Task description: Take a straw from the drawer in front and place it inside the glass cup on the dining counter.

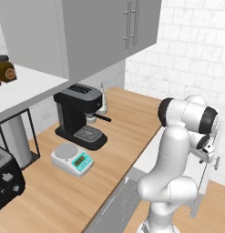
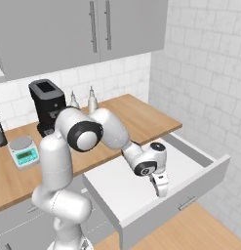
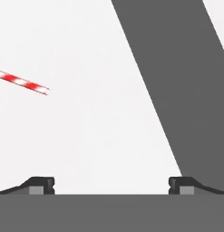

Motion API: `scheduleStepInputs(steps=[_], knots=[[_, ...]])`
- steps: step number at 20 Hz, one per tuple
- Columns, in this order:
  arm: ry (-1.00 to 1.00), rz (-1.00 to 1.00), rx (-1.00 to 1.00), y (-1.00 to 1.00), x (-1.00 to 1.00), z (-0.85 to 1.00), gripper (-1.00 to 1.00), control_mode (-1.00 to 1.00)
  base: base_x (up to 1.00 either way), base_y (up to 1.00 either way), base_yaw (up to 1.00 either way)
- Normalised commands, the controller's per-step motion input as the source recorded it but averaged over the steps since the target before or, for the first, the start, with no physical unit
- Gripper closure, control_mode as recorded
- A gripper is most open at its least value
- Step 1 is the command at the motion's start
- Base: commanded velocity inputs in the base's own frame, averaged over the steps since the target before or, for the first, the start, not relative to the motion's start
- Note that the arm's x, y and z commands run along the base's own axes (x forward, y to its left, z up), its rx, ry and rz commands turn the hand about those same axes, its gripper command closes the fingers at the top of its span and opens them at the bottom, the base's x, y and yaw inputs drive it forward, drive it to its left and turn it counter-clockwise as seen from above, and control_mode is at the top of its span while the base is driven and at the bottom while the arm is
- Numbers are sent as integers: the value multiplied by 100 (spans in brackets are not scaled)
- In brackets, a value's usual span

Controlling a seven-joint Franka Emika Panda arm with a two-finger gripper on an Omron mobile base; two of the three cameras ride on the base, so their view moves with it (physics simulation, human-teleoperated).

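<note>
In the left base view the white arm (image 1: 177, 150) rises from the lower right and bends forward and down past the edge of the wooden table (image 1: 127, 132), which carries a black coffee machine (image 1: 79, 116), a small white kitchen scale (image 1: 72, 159) with a teal display, and part of a dark toaster (image 1: 5, 177) at the left edge; grey wall cabinets (image 1: 86, 32) hang above, and a brown jar (image 1: 4, 68) stands on a white shelf at upper left. In the right base view the drawer (image 2: 200, 178) stands pulled out below the table, its pale inside exposed and its slim metal bar handle facing outward; the gripper (image 2: 162, 188) points down into the drawer close to its front panel, with the arm's wrist just above it. In the hand view the fingers (image 3: 41, 185) stand wide apart with nothing between them, looking onto the drawer's white floor; the straw (image 3: 22, 83), striped red and white, lies flat on that floor at the left edge, well apart from the fingers, its near end pointing toward the centre. A broad dark grey band crosses the upper right of this view.
</note>
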Motion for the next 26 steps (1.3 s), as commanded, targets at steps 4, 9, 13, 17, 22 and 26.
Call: scheduleStepInputs(steps=[4, 9, 13, 17, 22, 26], knots=[[0, 2, -5, -90, -79, -17, -100, -100, 0, 0, 0], [2, 12, -2, -58, -62, -2, -100, -100, 0, 0, 0], [2, 19, 0, 0, -3, 36, -100, -100, 0, 0, 0], [0, 23, 0, 0, 0, 71, -100, -100, 0, 0, 0], [0, 16, -3, 6, 15, 42, -100, -100, 0, 0, 0], [5, 24, -1, 13, 58, 0, -100, -100, 0, 0, 0]])
